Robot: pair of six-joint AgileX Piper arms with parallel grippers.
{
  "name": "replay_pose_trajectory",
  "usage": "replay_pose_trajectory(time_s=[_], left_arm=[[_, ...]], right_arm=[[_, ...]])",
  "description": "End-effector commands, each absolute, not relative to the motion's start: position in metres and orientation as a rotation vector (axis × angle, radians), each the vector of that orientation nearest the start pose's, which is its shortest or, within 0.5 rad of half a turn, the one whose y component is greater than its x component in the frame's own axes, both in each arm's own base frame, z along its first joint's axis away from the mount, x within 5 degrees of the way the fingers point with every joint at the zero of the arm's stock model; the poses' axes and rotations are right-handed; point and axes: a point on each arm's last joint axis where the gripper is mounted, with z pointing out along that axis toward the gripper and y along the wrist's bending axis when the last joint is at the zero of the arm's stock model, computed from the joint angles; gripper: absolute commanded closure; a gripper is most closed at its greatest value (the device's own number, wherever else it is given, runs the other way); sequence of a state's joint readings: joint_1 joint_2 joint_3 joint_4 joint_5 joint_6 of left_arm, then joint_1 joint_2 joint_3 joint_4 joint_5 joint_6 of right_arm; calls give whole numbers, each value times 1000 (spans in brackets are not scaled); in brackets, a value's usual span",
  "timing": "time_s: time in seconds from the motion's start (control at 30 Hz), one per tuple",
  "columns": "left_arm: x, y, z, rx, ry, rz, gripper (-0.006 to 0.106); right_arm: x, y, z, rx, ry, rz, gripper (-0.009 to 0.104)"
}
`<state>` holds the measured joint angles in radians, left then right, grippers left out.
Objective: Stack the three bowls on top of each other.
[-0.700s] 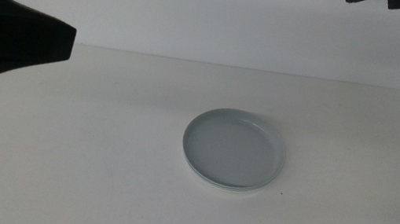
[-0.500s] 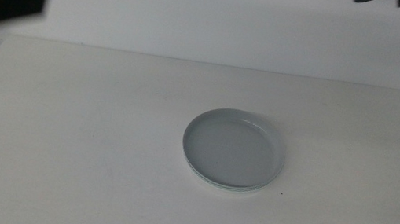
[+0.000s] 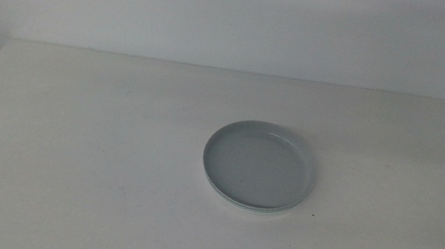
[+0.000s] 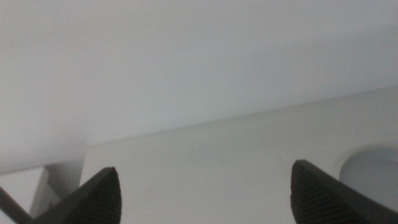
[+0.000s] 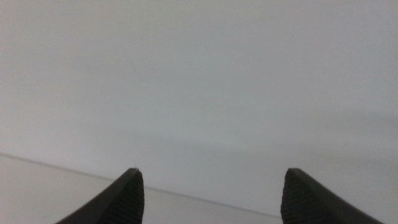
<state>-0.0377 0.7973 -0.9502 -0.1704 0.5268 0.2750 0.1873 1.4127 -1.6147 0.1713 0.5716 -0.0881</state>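
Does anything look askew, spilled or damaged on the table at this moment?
Nothing stands out. The bowls sit nested in one neat stack on the white table, rims roughly aligned, with no spill or visible damage. The left gripper and right gripper are both open, empty and clear of the stack.

Lower bowls [image 3: 256, 206] mostly hidden

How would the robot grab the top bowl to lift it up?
Probably by the rim. The top bowl is shallow and sits flat, nested on the others, so only its low raised rim offers a hold. Come from above with one jaw inside and one outside. The right edge looks most exposed. Both the left gripper and right gripper are open and empty.
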Motion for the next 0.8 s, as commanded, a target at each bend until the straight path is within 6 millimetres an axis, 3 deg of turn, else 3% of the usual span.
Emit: replay_pose_trajectory(time_s=[0.0,0.17,0.33,0.53,0.77], left_arm=[[151,-13,414,166,1730,-34,10],[138,-12,396,155,1712,-30,10],[119,-8,380,109,1554,-5,10],[98,-6,347,53,1521,-52,10],[80,-5,302,42,1518,-46,10]], right_arm=[[292,58,497,-148,1638,227,37],[280,55,481,-149,1668,215,37],[257,48,473,-192,1673,129,37],[208,37,451,-224,1680,70,37],[140,24,396,-251,1699,24,37]])
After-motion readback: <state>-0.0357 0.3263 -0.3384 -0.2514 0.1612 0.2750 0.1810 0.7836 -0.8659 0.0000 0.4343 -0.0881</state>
